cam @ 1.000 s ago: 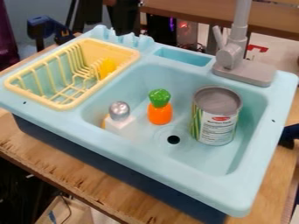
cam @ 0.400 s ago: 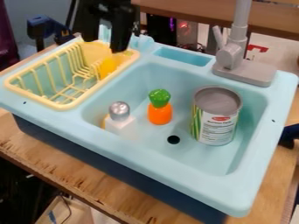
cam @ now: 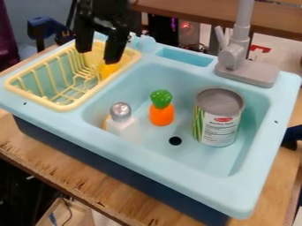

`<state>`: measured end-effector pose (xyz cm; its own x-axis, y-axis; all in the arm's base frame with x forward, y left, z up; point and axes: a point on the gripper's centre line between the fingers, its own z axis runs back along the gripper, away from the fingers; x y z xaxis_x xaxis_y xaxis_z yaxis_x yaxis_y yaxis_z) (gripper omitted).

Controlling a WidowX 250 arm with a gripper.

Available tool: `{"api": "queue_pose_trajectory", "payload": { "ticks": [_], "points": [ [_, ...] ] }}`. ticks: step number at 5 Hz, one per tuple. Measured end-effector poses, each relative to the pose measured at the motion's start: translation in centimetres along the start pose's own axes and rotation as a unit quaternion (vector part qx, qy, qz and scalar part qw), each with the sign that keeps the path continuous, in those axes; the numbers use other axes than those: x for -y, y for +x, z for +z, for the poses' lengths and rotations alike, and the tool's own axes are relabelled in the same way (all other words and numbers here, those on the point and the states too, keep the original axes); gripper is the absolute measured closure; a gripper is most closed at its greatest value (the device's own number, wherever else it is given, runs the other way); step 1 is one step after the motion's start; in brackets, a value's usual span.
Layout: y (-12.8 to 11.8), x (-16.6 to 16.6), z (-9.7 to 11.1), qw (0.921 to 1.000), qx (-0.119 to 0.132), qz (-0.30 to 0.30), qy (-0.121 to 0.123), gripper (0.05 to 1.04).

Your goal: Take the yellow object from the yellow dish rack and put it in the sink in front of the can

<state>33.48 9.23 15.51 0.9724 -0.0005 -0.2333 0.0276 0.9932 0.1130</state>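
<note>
Low in the middle of the frame sit a silver-topped bottle (cam: 121, 123), an orange-and-green toy carrot (cam: 161, 112) and, further right, a tall can (cam: 219, 119). At upper left, the end effector (cam: 97, 56), its fingers apart, hangs over the drying rack (cam: 66, 106); one finger partly hides the yellow object (cam: 108, 70) there (bright, smooth, shape unclear).
</note>
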Motion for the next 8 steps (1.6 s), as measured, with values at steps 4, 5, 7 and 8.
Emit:
{"api": "queue_pose_trajectory", "payload": {
  "ticks": [4, 5, 7, 8],
  "points": [
    [1.7, -0.8, -1.2, 0.9999, 0.004, 0.012, -0.011, 0.081],
    [2.1, -0.6, -2.2, 0.9987, 0.025, 0.003, -0.045, 0.081],
    [2.4, -0.7, -2.4, 0.9946, 0.061, 0.012, -0.082, 0.268],
    [2.5, -0.8, -2.2, 0.9942, 0.065, 0.025, -0.082, 0.372]
  ]
}}
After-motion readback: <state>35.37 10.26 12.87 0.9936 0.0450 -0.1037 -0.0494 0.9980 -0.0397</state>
